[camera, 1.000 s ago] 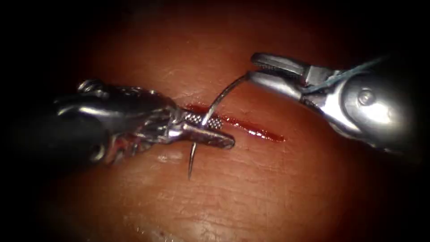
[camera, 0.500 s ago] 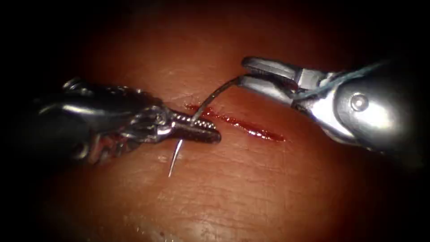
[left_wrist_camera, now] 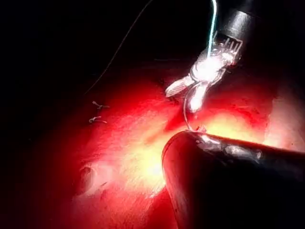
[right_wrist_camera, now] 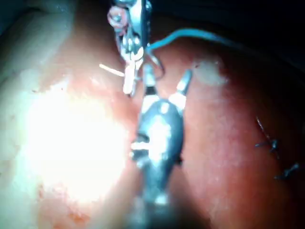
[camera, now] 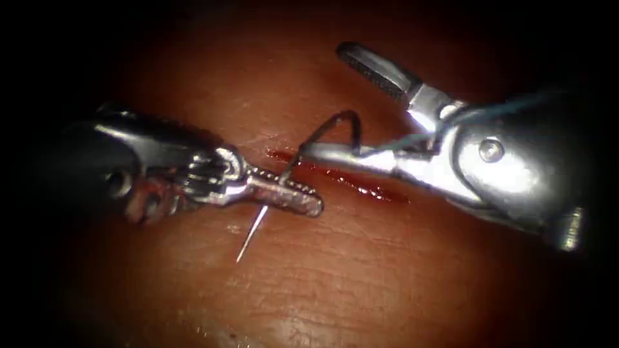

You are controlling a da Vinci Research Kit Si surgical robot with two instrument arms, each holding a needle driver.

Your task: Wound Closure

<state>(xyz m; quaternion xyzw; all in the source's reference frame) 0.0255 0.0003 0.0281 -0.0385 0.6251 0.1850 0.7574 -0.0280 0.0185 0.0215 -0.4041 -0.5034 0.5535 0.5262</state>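
Now the right gripper (camera: 342,106) has let go of the needle (camera: 303,154): its jaws were pinching the tail end 0.5 s ago and are spread wide, upper jaw pointing to 10 o'clock. The left gripper (camera: 293,193) is pressed together on the needle near mid-curve, over the cut (camera: 361,183) (needle clear of the tissue (camera: 361,270), tip toward 7 o'clock). Count: two tools, one needle, one thread (camera: 412,138) trailing across the right tool. Red fluid (camera: 380,191) lines the cut.

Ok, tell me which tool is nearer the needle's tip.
Left. The left tool grips the needle near mid-curve, over the cut. The right tool, jaws open, sits by the needle's tail end, across the cut.
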